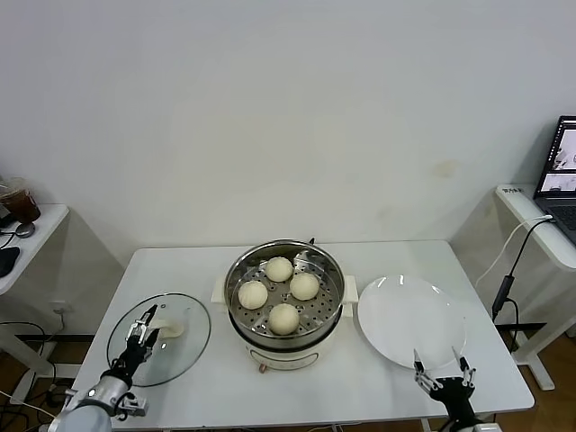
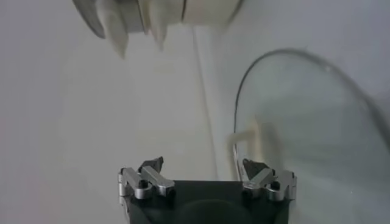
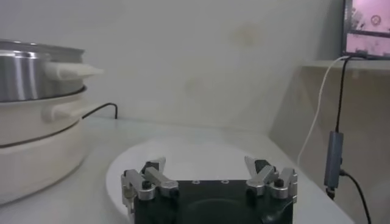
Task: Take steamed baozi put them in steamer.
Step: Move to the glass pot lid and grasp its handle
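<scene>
Several cream-white baozi point(image 1: 283, 318) lie on the perforated tray inside the shiny steel steamer point(image 1: 241, 270) at the table's middle. Its steel wall and white base show in the right wrist view point(image 3: 30, 76) and at the edge of the left wrist view point(image 2: 122, 15). My left gripper point(image 1: 142, 329) is open and empty, low at the front left over the glass lid point(image 1: 184, 346). My right gripper point(image 1: 443, 368) is open and empty at the front right, by the near edge of the empty white plate point(image 1: 409, 315).
The glass lid point(image 2: 304, 115) with its white handle lies flat left of the steamer. The white plate point(image 3: 183, 155) lies right of it. A side desk with a laptop point(image 1: 560, 171) and hanging cable stands at the right; another desk stands at the far left.
</scene>
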